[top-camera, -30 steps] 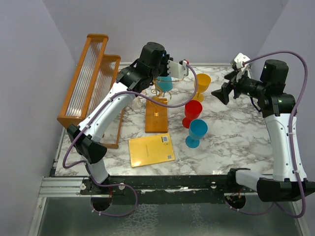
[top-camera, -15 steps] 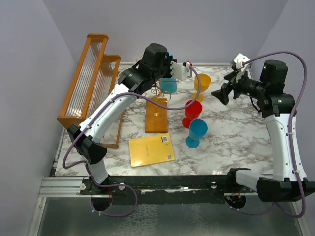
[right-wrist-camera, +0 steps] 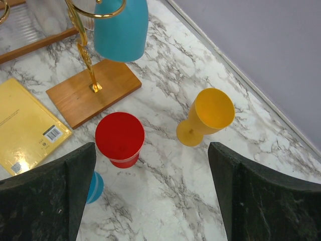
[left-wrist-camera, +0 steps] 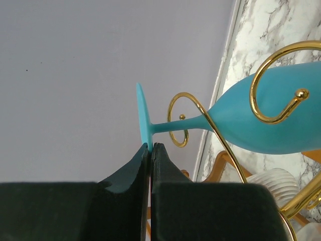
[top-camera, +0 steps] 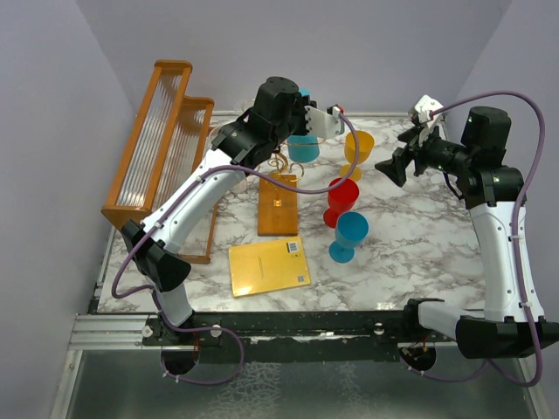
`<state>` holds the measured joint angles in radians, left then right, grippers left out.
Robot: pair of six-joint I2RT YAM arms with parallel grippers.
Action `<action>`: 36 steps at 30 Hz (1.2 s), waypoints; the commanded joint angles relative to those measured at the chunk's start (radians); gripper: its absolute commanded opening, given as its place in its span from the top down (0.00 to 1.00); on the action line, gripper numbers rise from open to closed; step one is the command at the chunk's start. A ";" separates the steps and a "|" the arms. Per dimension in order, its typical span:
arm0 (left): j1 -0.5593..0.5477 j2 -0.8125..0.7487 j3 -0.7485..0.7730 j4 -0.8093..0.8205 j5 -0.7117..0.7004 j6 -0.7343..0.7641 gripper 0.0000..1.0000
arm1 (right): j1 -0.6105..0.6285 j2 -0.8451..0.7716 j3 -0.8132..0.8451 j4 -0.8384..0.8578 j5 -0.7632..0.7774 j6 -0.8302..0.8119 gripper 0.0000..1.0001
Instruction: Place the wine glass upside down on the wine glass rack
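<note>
1. Moved: the left claw (left-wrist-camera: 150, 146) and the teal wine glass (left-wrist-camera: 241, 134) it carries have shifted toward 3 o'clock in the overhead view, with the wrist a touch higher. The right arm has not budged.
2. Wooden frame (top-camera: 162, 140): sits at 9 o'clock of the bench (right-wrist-camera: 170, 191), nothing on it.
3. Left claw: fingers pressed together, pinching the rim of the glass's foot. The glass hangs bowl-down, clear of the bench, at the wine glass rack (top-camera: 278, 205), which stands at 12 o'clock. The stem lies against a small gold curl and a bigger curl crosses the bowl.
4. Meaning: the stem looks to be threading along the wire. The hang is nearly done but the glass is not yet released. Can't tell if the foot rests on the curl.
5. Writing: the yellow booklet (right-wrist-camera: 22, 125), at 6 o'clock of the rack base, has a barcode sticker (right-wrist-camera: 52, 133) and faint print, all too small to read. No brands visible.
6. Red cup (right-wrist-camera: 119, 136), blue cup (top-camera: 352, 229) and yellow goblet (right-wrist-camera: 213, 113): standing at 3–4 o'clock of the rack.
7. Right claw (right-wrist-camera: 150, 150): spread wide, empty, hovering at 3 o'clock.
</note>
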<state>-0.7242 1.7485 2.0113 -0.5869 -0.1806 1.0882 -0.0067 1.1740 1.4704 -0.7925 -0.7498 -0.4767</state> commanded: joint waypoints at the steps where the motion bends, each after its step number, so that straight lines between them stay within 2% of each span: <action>1: -0.013 0.007 -0.009 0.087 -0.032 -0.012 1.00 | -0.004 -0.019 -0.007 0.020 -0.016 -0.010 0.07; 16: -0.014 0.047 -0.002 0.119 -0.096 -0.011 0.97 | -0.004 -0.014 -0.003 0.018 -0.028 -0.009 0.07; 31: -0.012 0.076 0.030 0.058 -0.176 -0.031 0.96 | -0.004 -0.018 -0.012 0.021 -0.022 -0.011 0.07; 36: -0.012 0.069 0.041 0.012 -0.170 -0.051 0.92 | -0.004 -0.019 -0.014 0.023 -0.023 -0.011 0.06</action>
<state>-0.7315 1.8263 2.0056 -0.5369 -0.3237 1.0672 -0.0067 1.1740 1.4666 -0.7921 -0.7506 -0.4770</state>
